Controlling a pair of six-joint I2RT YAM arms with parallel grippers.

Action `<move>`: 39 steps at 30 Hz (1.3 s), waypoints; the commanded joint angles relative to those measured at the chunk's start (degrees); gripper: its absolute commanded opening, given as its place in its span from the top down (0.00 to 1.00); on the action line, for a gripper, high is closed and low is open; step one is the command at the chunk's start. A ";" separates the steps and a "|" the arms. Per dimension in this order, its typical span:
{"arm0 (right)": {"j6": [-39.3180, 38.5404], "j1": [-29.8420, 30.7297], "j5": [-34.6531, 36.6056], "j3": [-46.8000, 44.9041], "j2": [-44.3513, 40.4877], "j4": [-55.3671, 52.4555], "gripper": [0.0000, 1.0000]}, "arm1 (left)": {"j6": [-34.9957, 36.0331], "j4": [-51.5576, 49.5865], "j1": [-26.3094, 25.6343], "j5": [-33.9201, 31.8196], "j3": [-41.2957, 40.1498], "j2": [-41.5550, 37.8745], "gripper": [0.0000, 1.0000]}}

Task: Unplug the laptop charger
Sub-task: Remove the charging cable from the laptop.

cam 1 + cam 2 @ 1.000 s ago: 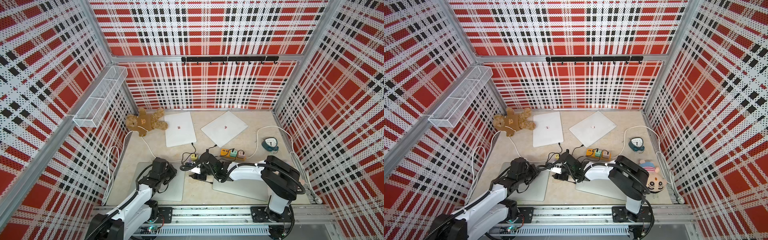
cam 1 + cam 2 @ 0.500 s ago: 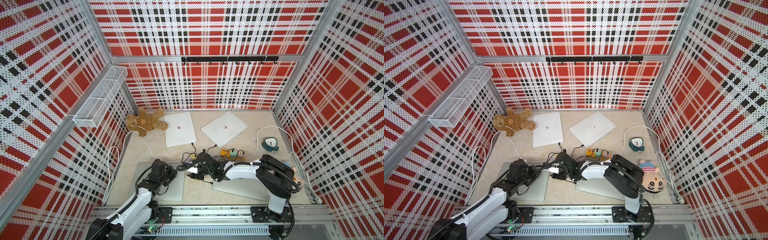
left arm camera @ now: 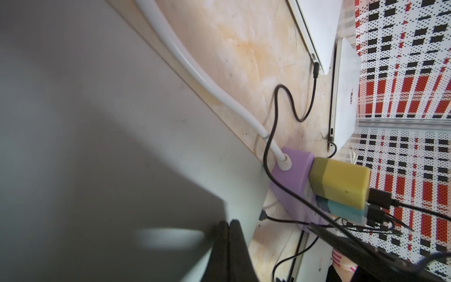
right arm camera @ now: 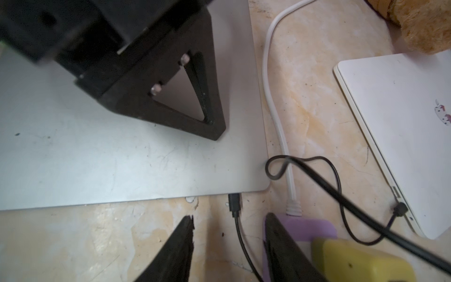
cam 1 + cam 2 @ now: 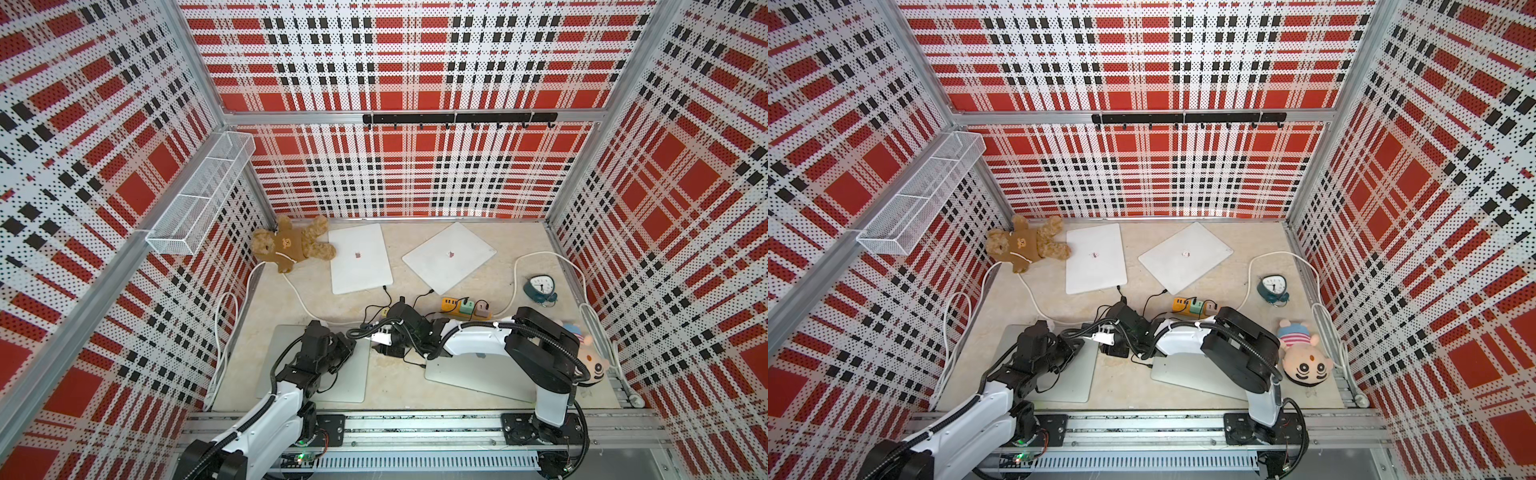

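Since prev. frames, right claw [image 4: 228, 246] has shifted toward the table's [image 5: 390, 390] left side, up to the grey laptop [image 4: 97, 158], and its gap has narrowed; left claw [image 3: 228, 244] pos. unchanged. Right claw: fingers [image 4: 178, 246] apart, nothing clamped. Charger plug [image 4: 234, 201] sits just ahead of the gap, w/ its black cable [image 4: 244, 244] running back btwn the fingers, no visible contact. Plug butts against the laptop's edge near a corner; whether fully seated cannot be told. Laptop lies flat at the table's front edge, left of centre. Left claw: fingers together, tips pressed on the laptop lid near the same corner. Purple power strip [image 4: 314, 228] w/ yellow adapter [image 4: 353, 261] lies just beside one finger of the right claw.
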 commanded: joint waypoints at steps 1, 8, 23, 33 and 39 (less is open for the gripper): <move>-0.71 0.57 0.54 1.99 1.47 -1.61 0.54 | -0.46 -1.99 0.33 0.43 -1.59 -0.66 1.00; -0.63 0.83 3.49 4.75 3.05 -4.50 0.63 | -0.43 -2.65 0.22 -0.29 -1.57 -1.24 1.00; -0.60 0.78 3.81 7.70 5.76 -7.38 0.71 | -0.34 -2.98 -0.55 -0.59 -1.60 -1.80 1.00; -0.66 0.83 4.25 8.97 6.97 -8.49 0.75 | -0.46 -3.23 -0.68 -0.79 -1.87 -2.43 1.00; -0.57 0.84 4.34 9.56 7.50 -9.05 0.77 | -0.45 -3.28 -0.68 -0.85 -1.87 -2.76 1.00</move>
